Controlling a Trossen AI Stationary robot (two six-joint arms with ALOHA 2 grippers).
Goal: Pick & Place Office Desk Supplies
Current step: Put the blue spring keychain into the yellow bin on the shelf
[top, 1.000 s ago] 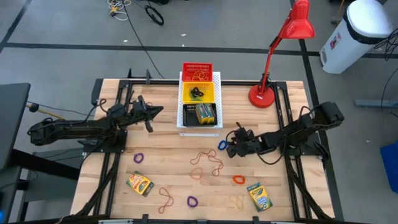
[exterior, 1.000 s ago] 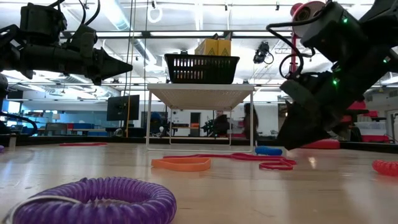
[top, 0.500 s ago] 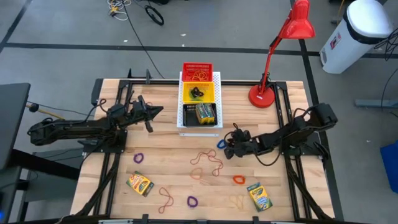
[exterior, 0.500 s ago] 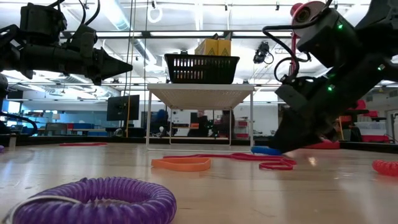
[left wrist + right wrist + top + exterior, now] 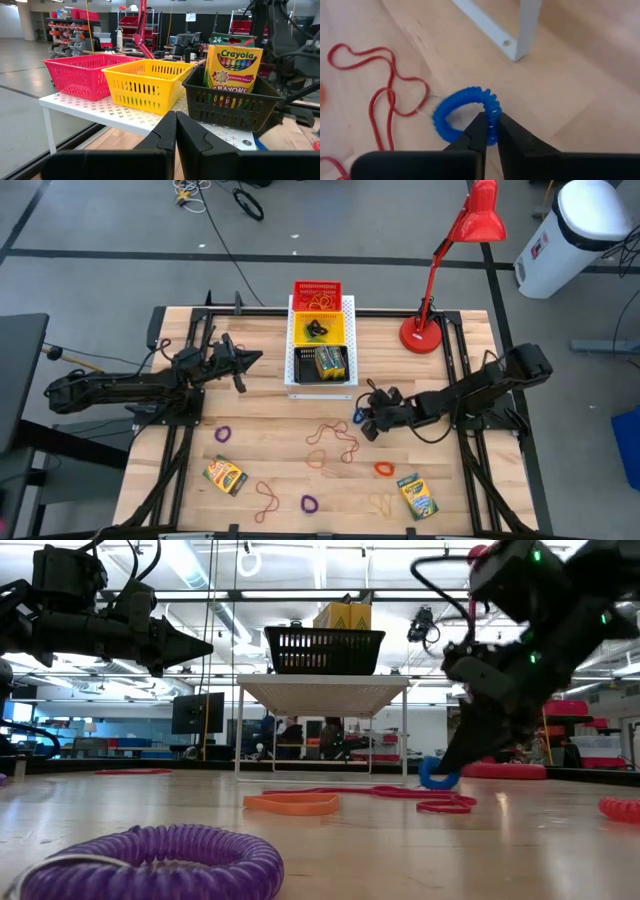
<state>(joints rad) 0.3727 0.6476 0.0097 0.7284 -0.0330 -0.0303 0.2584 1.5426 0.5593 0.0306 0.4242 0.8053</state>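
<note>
Two arms reach over the wooden table (image 5: 200, 455). The right gripper (image 5: 362, 421) sits low near the table's middle, just in front of the white stand (image 5: 347, 310), its fingers (image 5: 479, 131) pinching the rim of a blue coiled loop (image 5: 465, 115); in the low view the loop (image 5: 437, 777) hangs tilted from the fingertips, its lower edge at the wood. Red rubber bands (image 5: 333, 442) lie just to its left. The left gripper (image 5: 256, 359) hovers at the left, well above the table, fingers pressed together and holding nothing, pointing toward the black basket (image 5: 227, 102) with a crayon box (image 5: 233, 67).
</note>
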